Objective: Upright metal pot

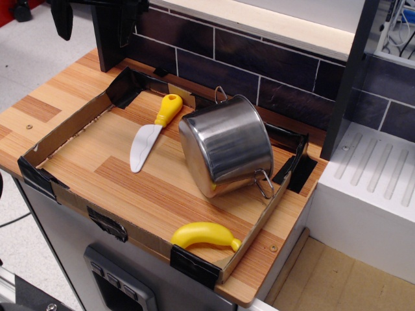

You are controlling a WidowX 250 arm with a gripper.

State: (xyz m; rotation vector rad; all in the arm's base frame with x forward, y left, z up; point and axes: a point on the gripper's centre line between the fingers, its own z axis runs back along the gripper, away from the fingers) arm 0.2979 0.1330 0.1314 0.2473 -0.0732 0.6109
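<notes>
We see metal pot (227,146) lying tipped in right half of cardboard-walled tray (61,129) on wooden counter (39,107), flat base facing left, 2 wire loop handles showing, 1 at top, 1 at lower right. Toy knife (152,133), yellow handle, lies just left of pot. Banana (204,234) near front tray wall. Gripper (65,16) at top left, well apart from pot, mostly cropped; we cannot tell its jaw state.

No readable text, label or number anywhere (pot included).
</notes>
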